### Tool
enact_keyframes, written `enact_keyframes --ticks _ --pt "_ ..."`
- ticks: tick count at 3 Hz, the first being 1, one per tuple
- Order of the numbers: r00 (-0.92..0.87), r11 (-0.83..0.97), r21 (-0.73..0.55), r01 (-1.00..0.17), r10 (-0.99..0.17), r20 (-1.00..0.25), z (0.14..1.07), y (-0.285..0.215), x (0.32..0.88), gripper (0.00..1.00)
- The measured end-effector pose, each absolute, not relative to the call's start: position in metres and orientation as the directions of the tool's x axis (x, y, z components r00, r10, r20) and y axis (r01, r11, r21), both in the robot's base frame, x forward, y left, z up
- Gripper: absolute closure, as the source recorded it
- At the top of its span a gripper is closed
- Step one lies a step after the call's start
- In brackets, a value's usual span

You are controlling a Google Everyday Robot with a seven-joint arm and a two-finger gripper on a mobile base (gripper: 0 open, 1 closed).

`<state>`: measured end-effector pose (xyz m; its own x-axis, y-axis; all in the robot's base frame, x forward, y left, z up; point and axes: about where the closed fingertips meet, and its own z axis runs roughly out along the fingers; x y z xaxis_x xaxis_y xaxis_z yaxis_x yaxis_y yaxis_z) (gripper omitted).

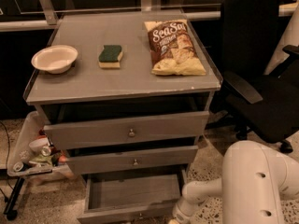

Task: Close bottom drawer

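Sitting pulled well out of the cabinet (124,85), the bottom drawer (133,192) is showing its bare floor below the two upper drawers, with its front panel lying along the lower edge of the view. The gripper (179,214) is hanging low, just beside the drawer's right front corner, probably because a closing push has to start at that height. Whether it is open or closed, I am not managing to tell.
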<state>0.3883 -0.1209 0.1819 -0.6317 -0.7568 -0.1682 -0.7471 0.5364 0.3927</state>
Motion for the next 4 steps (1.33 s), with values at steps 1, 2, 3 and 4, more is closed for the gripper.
enact_keyframes --ticks 1,2,3,4 --pt "-0.632 0.536 0.393 -0.747 -0.757 -0.168 0.182 -0.121 0.388 0.19" --pt "-0.632 0.536 0.393 -0.747 -0.757 -0.168 0.182 -0.121 0.388 0.41" --pt "-0.631 0.539 0.386 -0.749 -0.757 -0.169 0.182 -0.121 0.391 0.73" --pt "-0.630 0.549 0.353 -0.758 -0.757 -0.173 0.183 -0.120 0.405 0.96"
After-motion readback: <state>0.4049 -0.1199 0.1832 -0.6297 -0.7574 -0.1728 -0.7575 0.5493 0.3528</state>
